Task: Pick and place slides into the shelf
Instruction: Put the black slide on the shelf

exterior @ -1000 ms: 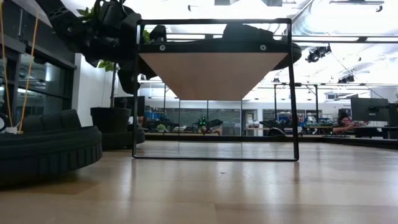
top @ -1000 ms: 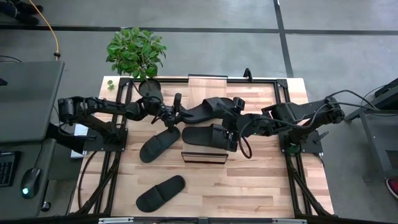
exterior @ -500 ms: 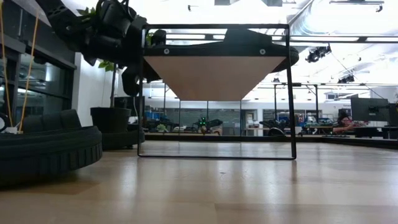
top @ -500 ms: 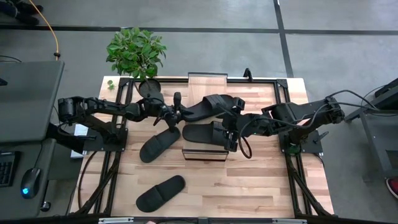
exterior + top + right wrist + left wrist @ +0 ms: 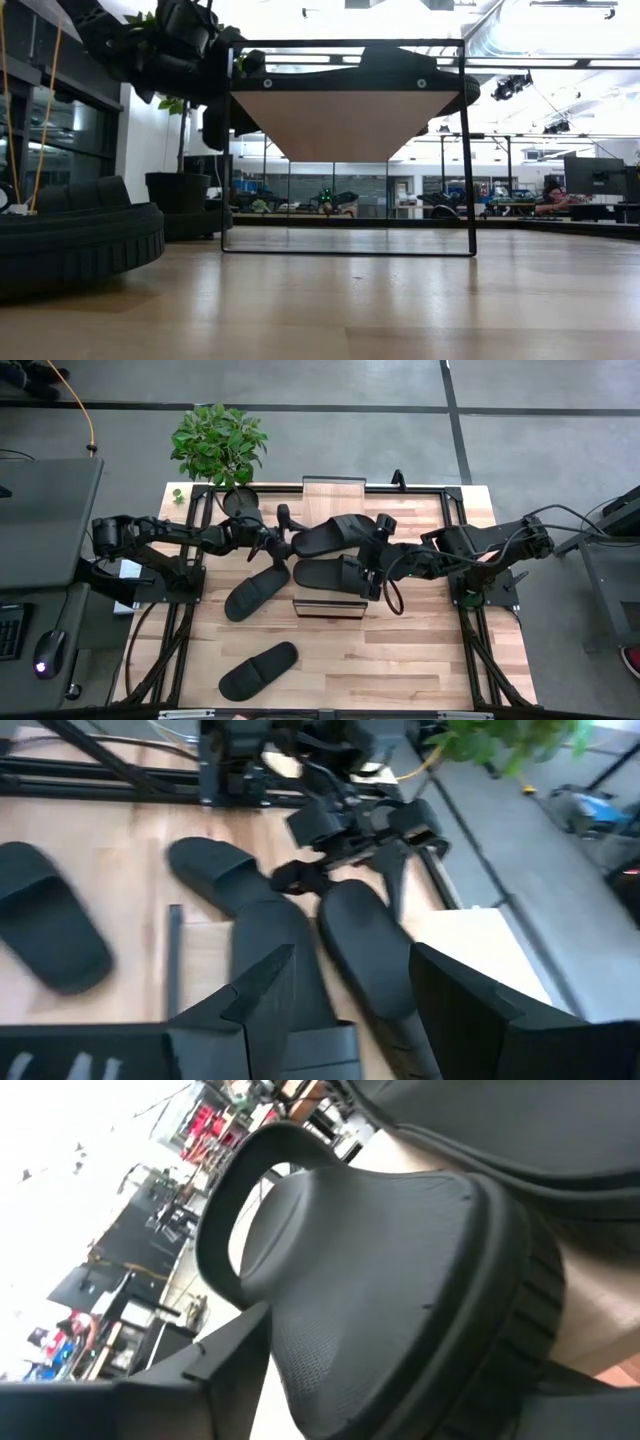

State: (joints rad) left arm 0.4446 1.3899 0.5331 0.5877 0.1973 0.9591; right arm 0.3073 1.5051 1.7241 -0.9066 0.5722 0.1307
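The slides: two of the four sit up on the shelf (image 5: 327, 611) now, side by side across its plank, the far slide (image 5: 330, 537) and the near slide (image 5: 328, 574) closer to the table's front. The left gripper (image 5: 279, 542) is right at the far slide's end; in the right wrist view its fingers look spread around that end, so I'd say it is letting go, though I cannot tell whether it still touches. The right gripper (image 5: 372, 572) hangs over the near slide's end with its jaws standing apart, holding nothing. Two slides are left on the table (image 5: 420, 660): one loose slide (image 5: 256, 591) just beside the shelf's left end, the other slide (image 5: 258, 669) well apart, toward the front edge. So about half done, to my eye; both remaining slides lie on the left arm's side.
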